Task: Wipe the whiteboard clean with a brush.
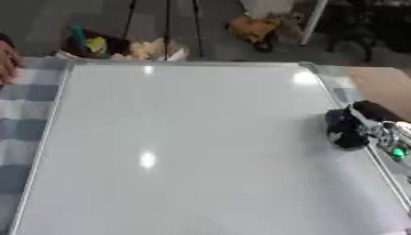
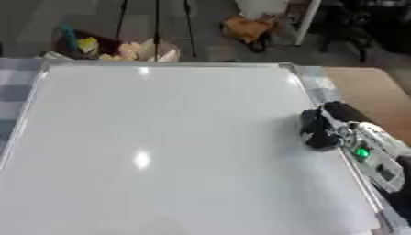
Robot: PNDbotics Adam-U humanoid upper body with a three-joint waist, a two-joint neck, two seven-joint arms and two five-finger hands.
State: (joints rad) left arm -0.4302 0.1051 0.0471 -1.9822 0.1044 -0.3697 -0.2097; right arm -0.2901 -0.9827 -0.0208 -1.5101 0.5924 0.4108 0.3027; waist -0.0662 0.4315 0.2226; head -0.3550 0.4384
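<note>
While the whiteboard (image 1: 185, 147) lies flat and fills most of both views, its white surface shows only glare spots, no marks that can be made out; silver frame runs round it. Right hand (image 2: 321, 131) comes in from the right side, sits at the board's right edge about mid-height, black, blurred. It looks bunched over something dark on the board surface, but whether that dark mass is the brush or just the hand can't be told, and whether the fingers are curled round anything can't be told either. Silver wrist section with a green light (image 2: 361, 153) sits just behind the hand, over the board's right frame. Left hand doesn't show in either view. Board rests on a blue and white checked cloth (image 1: 24, 105), visible along the left side and at the far right corner. Bare wooden tabletop (image 2: 365, 92) shows to the right of the board. A person's hand (image 1: 8, 62) shows at the far left edge on the cloth, not touching the board. Floor clutter beyond the far edge, yellow and orange things, unclear
</note>
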